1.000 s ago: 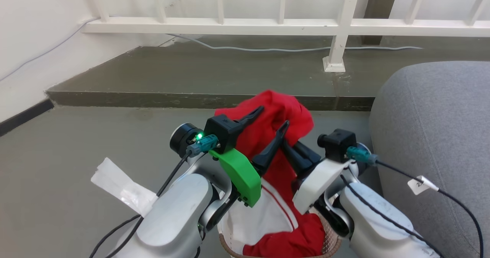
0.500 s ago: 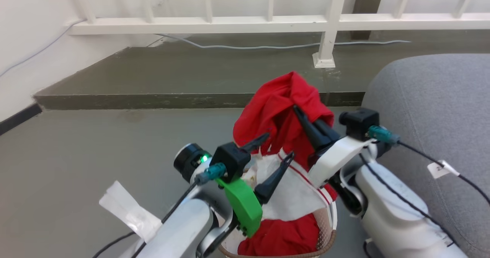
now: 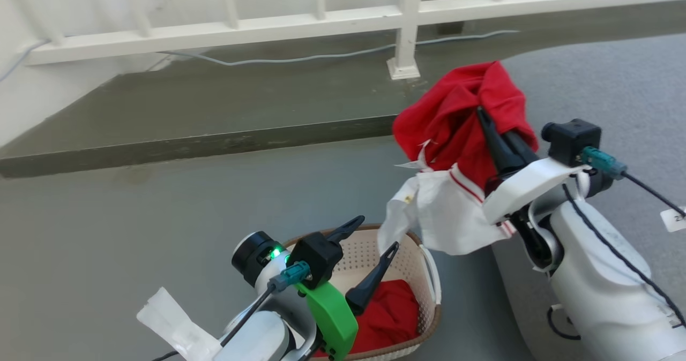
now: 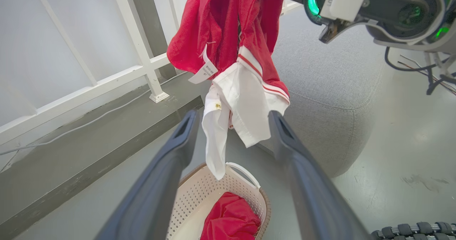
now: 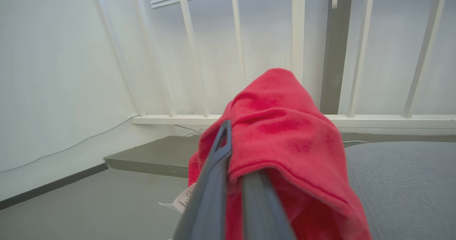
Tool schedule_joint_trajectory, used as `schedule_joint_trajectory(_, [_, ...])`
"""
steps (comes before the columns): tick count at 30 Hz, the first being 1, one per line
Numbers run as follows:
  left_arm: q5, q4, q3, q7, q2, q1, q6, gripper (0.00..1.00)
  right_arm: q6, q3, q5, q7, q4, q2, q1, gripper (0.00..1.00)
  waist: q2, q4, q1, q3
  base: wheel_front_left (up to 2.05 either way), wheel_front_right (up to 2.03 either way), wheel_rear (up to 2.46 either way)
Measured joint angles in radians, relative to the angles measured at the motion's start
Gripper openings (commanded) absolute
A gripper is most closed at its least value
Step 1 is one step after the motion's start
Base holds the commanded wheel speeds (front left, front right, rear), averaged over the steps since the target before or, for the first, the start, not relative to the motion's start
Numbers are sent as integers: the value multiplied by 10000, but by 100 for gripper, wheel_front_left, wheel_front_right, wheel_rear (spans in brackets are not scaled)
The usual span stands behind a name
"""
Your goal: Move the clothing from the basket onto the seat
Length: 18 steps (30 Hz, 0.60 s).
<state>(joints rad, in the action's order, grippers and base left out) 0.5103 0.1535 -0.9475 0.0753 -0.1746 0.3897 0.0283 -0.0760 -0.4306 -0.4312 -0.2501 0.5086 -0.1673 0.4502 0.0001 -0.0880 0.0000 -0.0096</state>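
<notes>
While one red garment [image 3: 390, 310] is lying in the basket [image 3: 414, 269] at lower centre, the right gripper [image 3: 481, 113] is clamping its jaws on a red-and-white garment [image 3: 455, 109] aloft at upper right (the left gripper [image 3: 378, 232] is holding its jaws wide, empty), likely needing a swing over the seat [image 3: 616, 66] before releasing.

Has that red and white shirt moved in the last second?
Yes. The right gripper has carried the red and white shirt up and rightward, clear of the basket, toward the seat.
</notes>
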Motion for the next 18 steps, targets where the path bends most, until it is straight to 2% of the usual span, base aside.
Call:
schedule_joint_trajectory(11, [-428, -652, 88, -58, -242, -35, -383, 100, 345, 1129, -15, -2, -401, -487, 173, 0, 0, -1024, 0, 585, 0, 0, 0])
schedule_joint_trajectory(18, [-562, -986, 73, -318, -382, 0, -476, 100, 353, 1875, -38, -2, -525, -849, 697, 0, 0, -1524, 0, 1230, 0, 0, 0])
